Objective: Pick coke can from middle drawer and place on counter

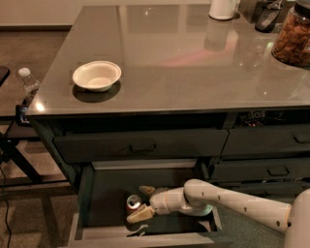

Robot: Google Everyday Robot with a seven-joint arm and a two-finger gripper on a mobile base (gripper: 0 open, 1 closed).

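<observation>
The coke can (pixel 133 201) stands upright on the dark floor of the open middle drawer (pixel 92 213), left of centre. My gripper (pixel 136 204) reaches into the drawer from the right on a white arm. It is open, with one tan finger (pixel 140 214) in front of the can and the other (pixel 147 190) behind it, so the can sits between them. I cannot tell whether the fingers touch the can. The glossy grey counter (pixel 184 63) lies above the drawers.
A white bowl (pixel 97 75) sits on the counter's left part. A white container (pixel 222 8) and a jar of brown snacks (pixel 292 35) stand at the counter's back right. A clear plastic bottle (pixel 28 83) stands left of the counter. A closed drawer front (pixel 140 144) hangs over the open drawer.
</observation>
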